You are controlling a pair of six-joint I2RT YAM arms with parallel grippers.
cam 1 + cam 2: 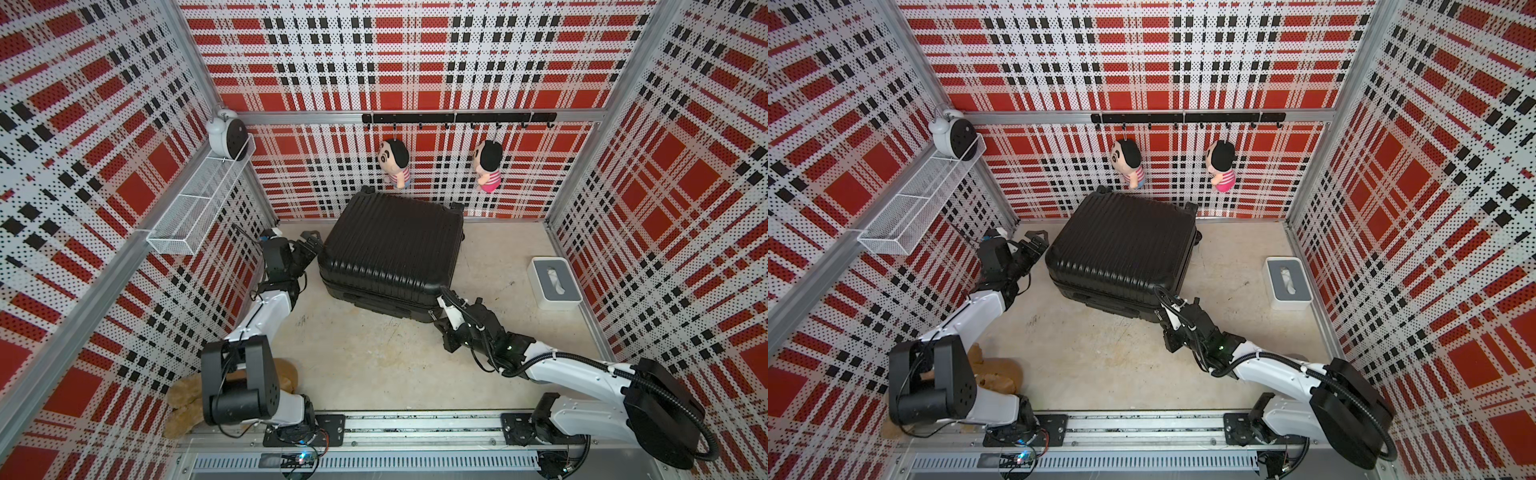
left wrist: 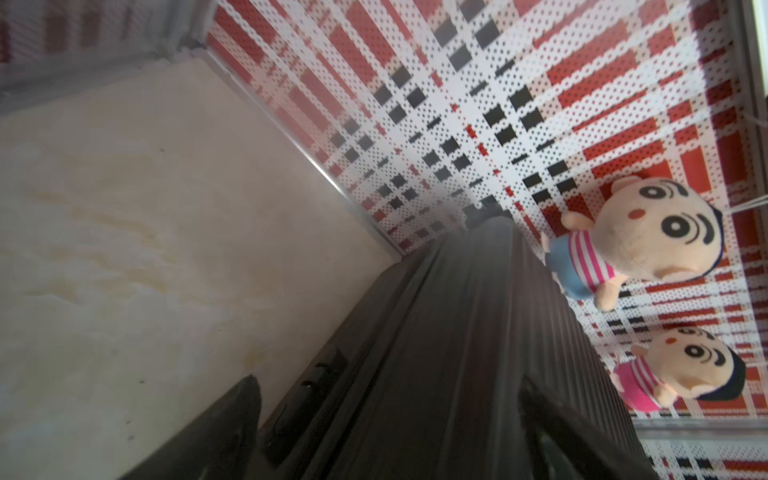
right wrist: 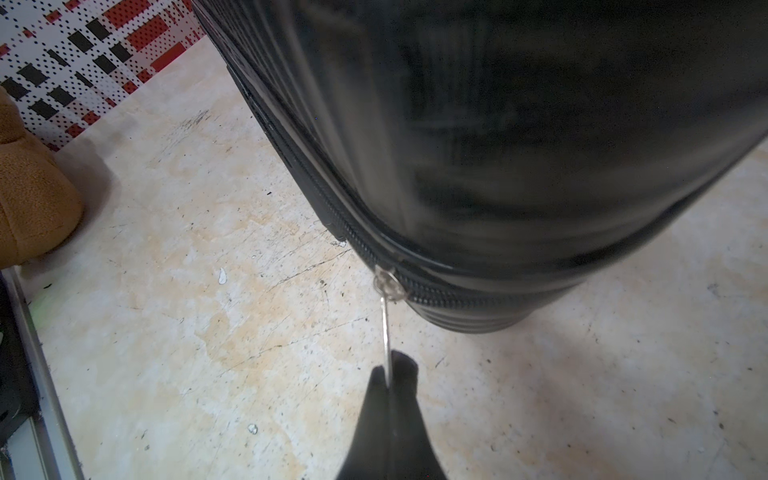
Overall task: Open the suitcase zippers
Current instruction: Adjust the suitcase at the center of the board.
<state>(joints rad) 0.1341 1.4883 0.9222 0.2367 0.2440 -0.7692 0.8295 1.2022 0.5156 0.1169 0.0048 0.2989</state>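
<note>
table (image 1: 374,365): pale, scuffed stone-look top; carries everything below.
suitcase (image 1: 390,245): black ribbed hard shell, lying flat toward the back of the table, lid down on its lower half in both top views.
left hand (image 1: 311,243): fingers spread wide, empty, just beside the suitcase's left side; contact cannot be told.
right hand (image 3: 390,365): fingers pressed together, pinching the zipper pull at the suitcase's near right corner.
zippers (image 3: 436,291): black track along the seam, rounding that corner; how much is undone cannot be told.
zipper pull (image 3: 386,328): thin silver tab, drawn straight out from its slider.
step: likely mid-drag of the slider round the corner.
next move: pull along the seam line, not outward; the left hand may need to brace the shell.
</note>
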